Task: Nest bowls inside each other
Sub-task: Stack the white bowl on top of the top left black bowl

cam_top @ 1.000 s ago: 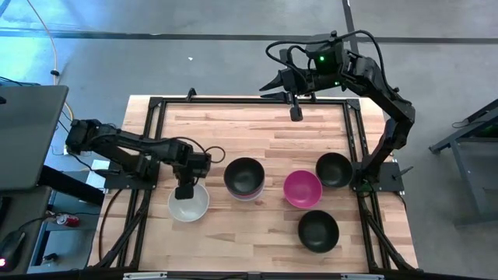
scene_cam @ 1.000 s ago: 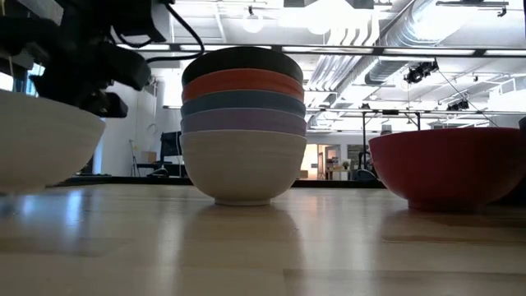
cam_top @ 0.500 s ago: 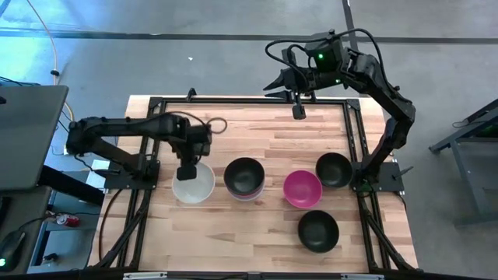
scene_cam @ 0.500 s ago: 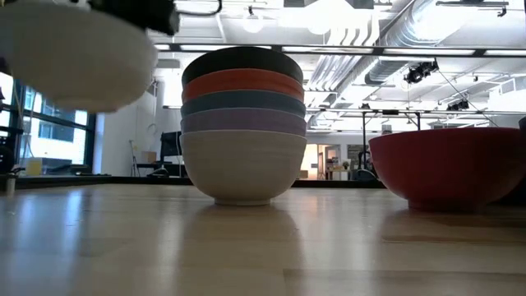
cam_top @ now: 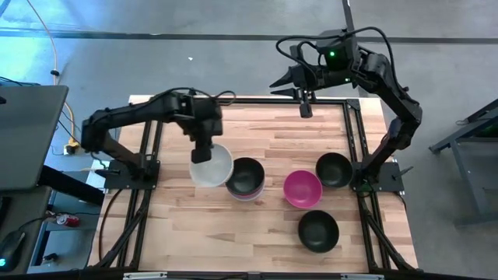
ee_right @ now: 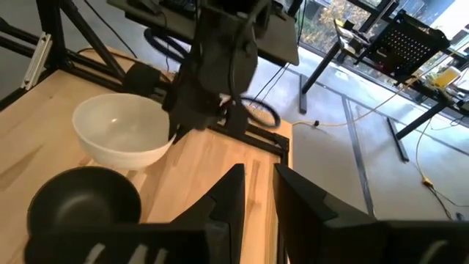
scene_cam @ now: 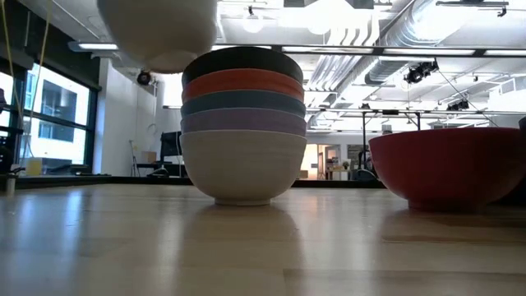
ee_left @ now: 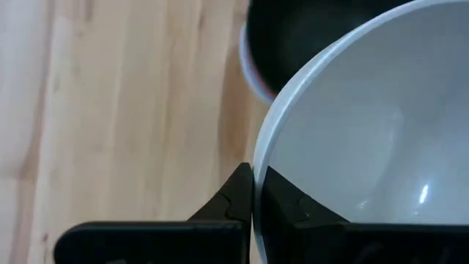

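Note:
My left gripper (cam_top: 202,153) is shut on a white bowl (cam_top: 212,166) and holds it in the air, just left of a stack of nested bowls (cam_top: 245,178). The stack has a black bowl on top and rests on the wood on its cream bottom bowl (scene_cam: 242,168). In the low view the white bowl (scene_cam: 156,33) hangs about level with the stack's top. A magenta bowl (cam_top: 303,189) and two black bowls (cam_top: 334,169) (cam_top: 318,231) stand on the table to the right. My right gripper (cam_top: 305,109) waits open, high over the far edge. My left gripper holds the white bowl by its rim (ee_left: 254,185), on the far-left side of the bowl. One finger (ee_left: 286,202) is inside the bowl and one finger (ee_left: 236,196) outside, pinching the wall between them. The fingers come from above, pointing steeply down. The bowl hangs clear of the table, mouth up.
A black metal frame (cam_top: 156,140) runs around the wooden tabletop. Bare wood lies along the far half (cam_top: 264,128) and at the near left (cam_top: 202,233). A desk and cables stand beyond the table's left edge.
My left gripper has lifted the white bowl clear of the table's near left part. It has carried the bowl up, toward the far edge and rightward, up to the stack. The bowl stays mouth up. My right arm has shifted slightly to the right.

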